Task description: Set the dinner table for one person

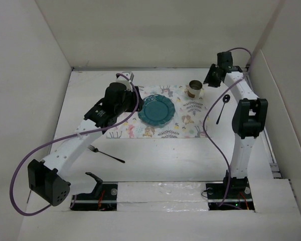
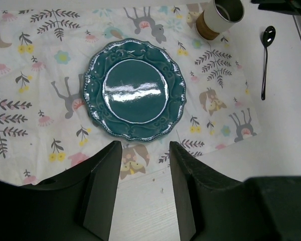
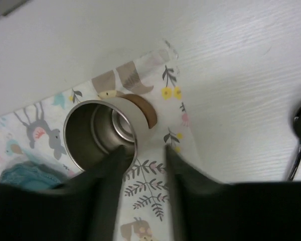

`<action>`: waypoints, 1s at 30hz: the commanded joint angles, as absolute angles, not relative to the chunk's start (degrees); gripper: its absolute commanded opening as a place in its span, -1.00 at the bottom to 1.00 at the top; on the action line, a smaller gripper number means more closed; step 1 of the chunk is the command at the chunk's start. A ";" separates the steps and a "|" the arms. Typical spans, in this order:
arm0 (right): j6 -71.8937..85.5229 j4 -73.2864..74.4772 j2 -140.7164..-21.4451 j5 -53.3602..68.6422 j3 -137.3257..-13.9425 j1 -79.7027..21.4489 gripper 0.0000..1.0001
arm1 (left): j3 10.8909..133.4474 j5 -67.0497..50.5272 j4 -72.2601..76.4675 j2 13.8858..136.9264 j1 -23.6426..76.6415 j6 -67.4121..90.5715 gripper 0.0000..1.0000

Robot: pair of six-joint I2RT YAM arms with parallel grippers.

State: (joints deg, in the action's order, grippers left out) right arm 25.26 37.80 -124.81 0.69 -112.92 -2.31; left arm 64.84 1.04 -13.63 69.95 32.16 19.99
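Upright metal cup (image 1: 194, 89) on placemat (image 1: 186, 126)

Open left claw (image 2: 143, 188) hovers near teal plate (image 2: 134, 89) on printed placemat (image 2: 30, 100).

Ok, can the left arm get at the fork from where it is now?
Probably yes: the fork lies alone on the dinner table beside the left arm, nothing on it, and that arm's jaws stand open and empty.
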 commanded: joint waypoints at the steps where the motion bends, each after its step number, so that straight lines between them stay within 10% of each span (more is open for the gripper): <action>1: 25.58 27.99 -112.96 2.38 -104.39 2.27 -0.35 | 68.73 3.33 -13.44 70.22 32.17 18.64 -0.20; 3: 25.75 23.93 -107.77 1.50 -97.50 3.95 -1.00 | 70.56 4.74 -13.62 70.49 31.64 17.14 -0.22; 8: 25.05 23.54 -105.64 -1.93 -85.01 8.08 -1.00 | 73.21 5.71 -13.45 71.10 31.64 14.77 -1.00; 13: 22.94 28.02 -108.54 -3.69 -83.23 8.61 -0.44 | 72.33 3.61 -11.78 71.63 31.64 14.68 -1.00; 16: 21.98 29.44 -111.08 -2.82 -83.84 8.61 -0.18 | 71.98 2.73 -11.69 72.16 31.64 14.77 -0.58; 30: 22.32 38.75 -120.84 -6.15 -92.28 8.00 -0.52 | 69.00 3.51 -11.25 69.44 31.64 14.42 -0.45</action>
